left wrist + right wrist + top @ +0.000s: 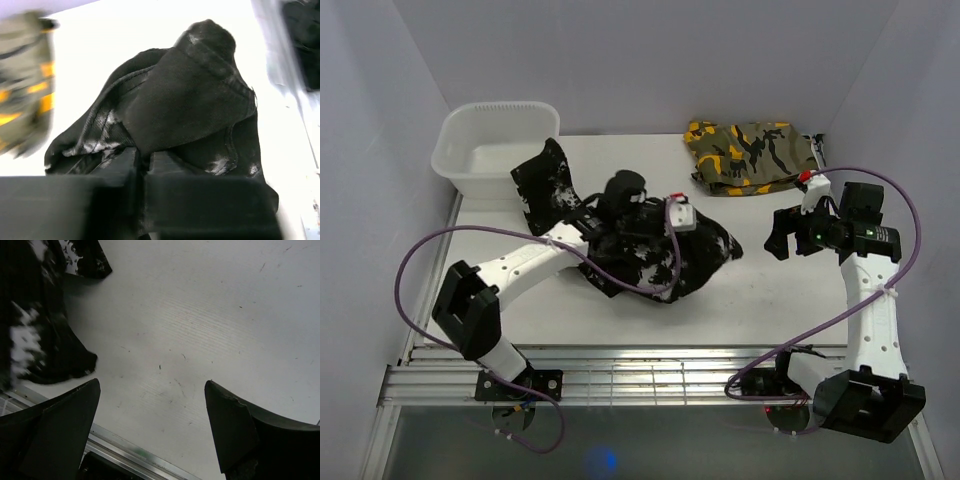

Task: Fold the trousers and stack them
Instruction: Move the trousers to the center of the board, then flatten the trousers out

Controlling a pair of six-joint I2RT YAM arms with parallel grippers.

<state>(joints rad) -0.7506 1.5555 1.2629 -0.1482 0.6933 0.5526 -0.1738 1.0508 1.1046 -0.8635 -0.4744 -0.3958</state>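
Item: the trousers [640,258], bunched in a heap at mid-surface [760,300], with one end reaching beside the white tub [460,160].
Left tool [142,162]: we find it clenched on a fold of the trousers.
Right tool [151,387]: released, jaws wide, above the surface just right of the heap.
Camouflage garment [750,152]: we note it folded at the far right.

light: bright, even | shadows: soft | left wrist view: blurred
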